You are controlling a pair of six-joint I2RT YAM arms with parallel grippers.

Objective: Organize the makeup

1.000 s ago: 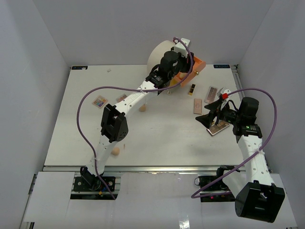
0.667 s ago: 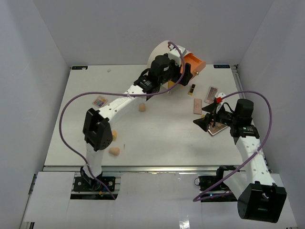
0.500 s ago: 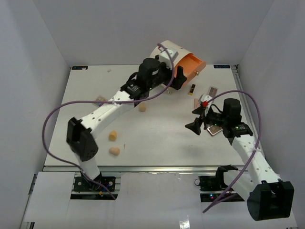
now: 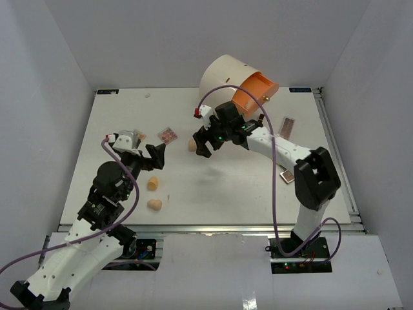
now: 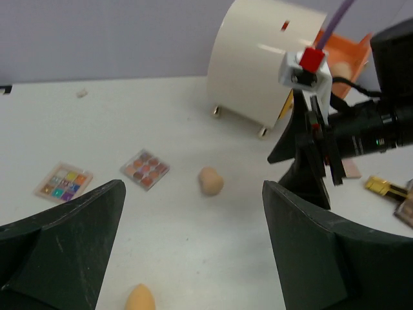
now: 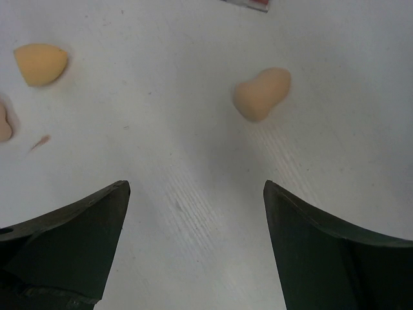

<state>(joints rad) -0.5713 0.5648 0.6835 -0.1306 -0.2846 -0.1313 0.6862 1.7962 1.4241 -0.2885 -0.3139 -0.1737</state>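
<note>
A peach sponge (image 4: pixel 191 145) (image 5: pixel 210 181) (image 6: pixel 261 93) lies mid-table. My right gripper (image 4: pixel 202 147) (image 6: pixel 197 187) (image 5: pixel 310 155) hovers just beside it, open and empty. More sponges (image 4: pixel 153 183) (image 4: pixel 155 205) (image 6: pixel 40 63) (image 5: pixel 139 298) lie nearer the front left. A pink-brown palette (image 4: pixel 168 135) (image 5: pixel 144 169) sits behind them, and a colourful palette (image 5: pixel 63 182) lies further left. My left gripper (image 4: pixel 147 158) (image 5: pixel 192 197) stands open and empty over the left side. Two palettes (image 4: pixel 286 126) (image 4: pixel 288 175) lie on the right. A lipstick (image 5: pixel 385 187) shows beyond the right gripper.
The big cream round drawer box (image 4: pixel 224 72) (image 5: pixel 264 71) stands at the back, its orange drawer (image 4: pixel 253 93) pulled out toward the right. The right arm stretches across the table's middle from the right. Purple cables loop above both arms.
My left arm has pulled back from the drawer box to the near left, its jaws opening. My right arm has swung from the right-hand palettes across to the middle sponge.
</note>
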